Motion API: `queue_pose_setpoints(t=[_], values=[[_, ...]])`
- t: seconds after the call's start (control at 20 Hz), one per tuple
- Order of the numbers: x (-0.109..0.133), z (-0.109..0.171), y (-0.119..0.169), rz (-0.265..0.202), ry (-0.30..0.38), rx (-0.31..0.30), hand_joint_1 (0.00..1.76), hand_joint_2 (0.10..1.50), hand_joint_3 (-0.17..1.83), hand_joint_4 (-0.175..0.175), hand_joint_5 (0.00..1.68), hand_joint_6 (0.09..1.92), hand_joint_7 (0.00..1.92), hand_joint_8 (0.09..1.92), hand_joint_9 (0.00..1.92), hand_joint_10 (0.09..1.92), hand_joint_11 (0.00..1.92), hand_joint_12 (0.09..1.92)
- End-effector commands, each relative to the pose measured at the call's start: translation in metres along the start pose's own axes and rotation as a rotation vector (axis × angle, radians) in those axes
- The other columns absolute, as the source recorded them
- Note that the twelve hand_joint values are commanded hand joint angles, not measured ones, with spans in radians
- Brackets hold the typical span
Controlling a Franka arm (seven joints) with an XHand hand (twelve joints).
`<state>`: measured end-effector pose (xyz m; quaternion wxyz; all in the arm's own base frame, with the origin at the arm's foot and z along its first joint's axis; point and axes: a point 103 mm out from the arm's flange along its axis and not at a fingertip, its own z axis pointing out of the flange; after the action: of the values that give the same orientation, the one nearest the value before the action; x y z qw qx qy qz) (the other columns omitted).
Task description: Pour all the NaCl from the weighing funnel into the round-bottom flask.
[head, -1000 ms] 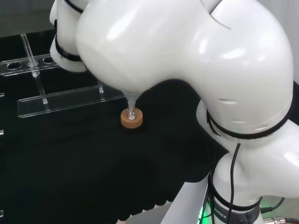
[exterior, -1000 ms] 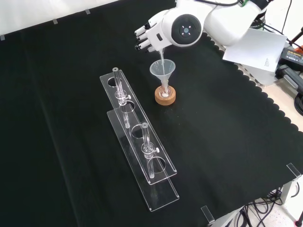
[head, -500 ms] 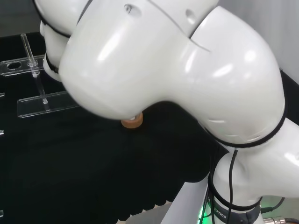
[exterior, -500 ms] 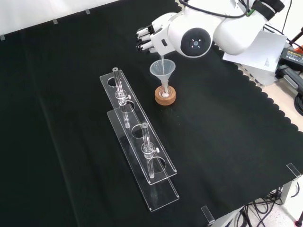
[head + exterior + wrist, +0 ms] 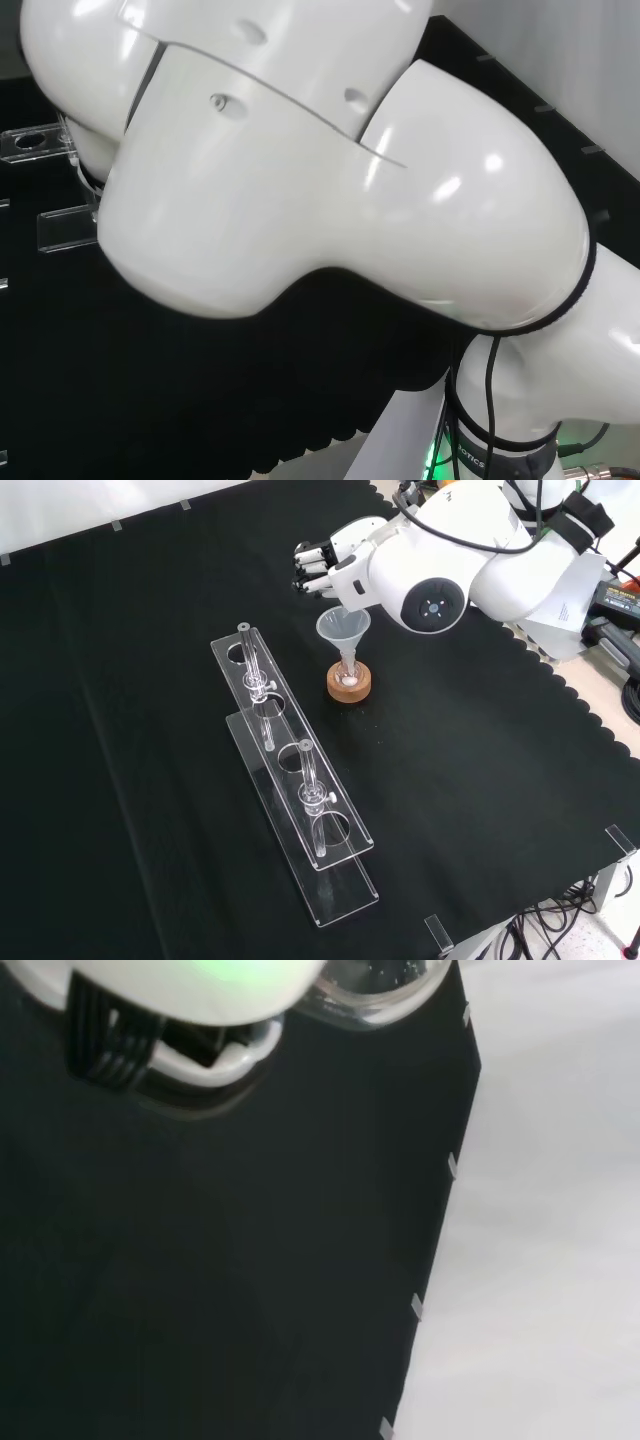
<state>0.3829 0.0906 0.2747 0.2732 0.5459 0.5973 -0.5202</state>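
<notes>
In the front view the hand hovers above a clear conical funnel, its fingers curled round the clear weighing funnel, whose thin spout points down into the cone. The cone's stem sits in the neck of a small round-bottom flask resting on a cork ring; something white shows in the flask's bottom. The wrist view has the weighing funnel's glass bowl close beside a white part of the hand, with a few grains clinging inside. The arm's big white link stands just right of the hand.
A long clear two-tier rack carrying upright glass tubes lies left of and nearer than the cork ring in the front view; its end shows at the head view's left. The cloth's scalloped edge and papers lie to the right.
The arm's links have swung right and lower in the front view and now cover the cork ring in the head view. The hand has stayed above the cone, holding the weighing funnel.
</notes>
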Motion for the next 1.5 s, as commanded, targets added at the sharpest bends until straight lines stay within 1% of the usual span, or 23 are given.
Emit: queue_pose_setpoints(t=[0.05,0.5,0.6,0.7,1.0,1.25,1.3,1.5], values=[[0.002,-0.004,-0.002,0.009,-0.028,0.011,1.12,0.58,0.85,0.175,1.21,0.89,0.48,0.7,0.82,0.43,0.71,1.1],[-0.001,-0.001,-0.003,0.016,-0.022,0.017,1.12,0.58,0.85,0.175,1.21,0.89,0.48,0.7,0.82,0.43,0.72,1.1],[-0.002,-0.001,-0.002,0.009,0.022,0.019,1.12,0.58,0.85,0.175,1.21,0.89,0.48,0.7,0.82,0.43,0.72,1.1],[-0.002,0.002,0.0,0.001,0.045,0.021,1.12,0.58,0.85,0.175,1.21,0.88,0.48,0.7,0.82,0.43,0.72,1.1],[-0.006,0.019,0.006,-0.036,0.211,0.002,1.12,0.58,0.85,0.175,1.21,0.88,0.47,0.7,0.82,0.43,0.72,1.1],[-0.018,0.034,0.01,-0.071,0.405,-0.011,1.12,0.58,0.85,0.175,1.21,0.88,0.47,0.7,0.82,0.43,0.72,1.1],[-0.02,0.037,0.01,-0.076,0.435,-0.014,1.12,0.58,0.85,0.175,1.21,0.88,0.48,0.7,0.82,0.43,0.72,1.1],[-0.027,0.051,0.014,-0.105,0.589,-0.004,1.12,0.58,0.85,0.175,1.21,0.88,0.48,0.7,0.82,0.43,0.72,1.1]])
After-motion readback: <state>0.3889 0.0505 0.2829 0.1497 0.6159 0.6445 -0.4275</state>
